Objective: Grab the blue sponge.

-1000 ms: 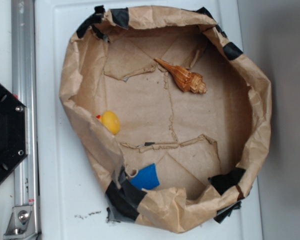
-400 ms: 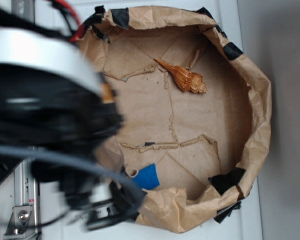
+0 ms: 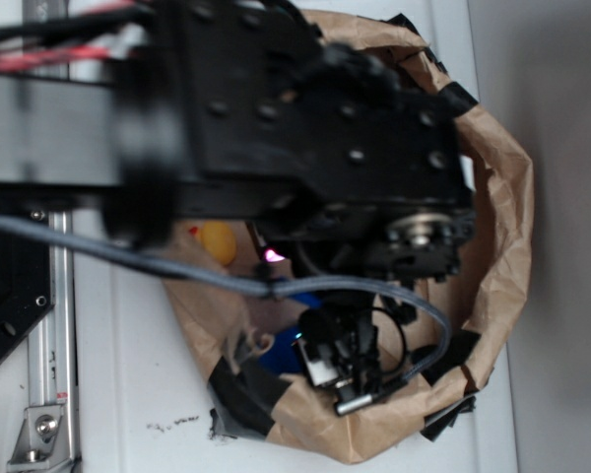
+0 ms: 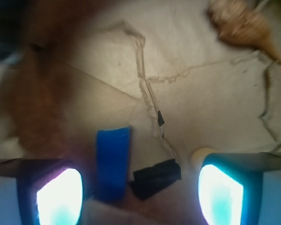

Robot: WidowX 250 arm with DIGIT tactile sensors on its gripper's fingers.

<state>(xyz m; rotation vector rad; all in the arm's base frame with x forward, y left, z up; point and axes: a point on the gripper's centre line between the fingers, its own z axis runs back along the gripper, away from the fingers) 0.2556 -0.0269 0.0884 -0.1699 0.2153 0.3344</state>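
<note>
Two glowing pads of the gripper (image 4: 139,190) stand wide apart and empty, presumably spread to straddle a target. The small flat bright-blue sponge (image 4: 112,161) lies on the crumpled brown-paper basin (image 4: 196,108), near its taped wall, just inside the left pad. The spiral orange-brown seashell (image 4: 241,26) sits well beyond the sponge.
</note>
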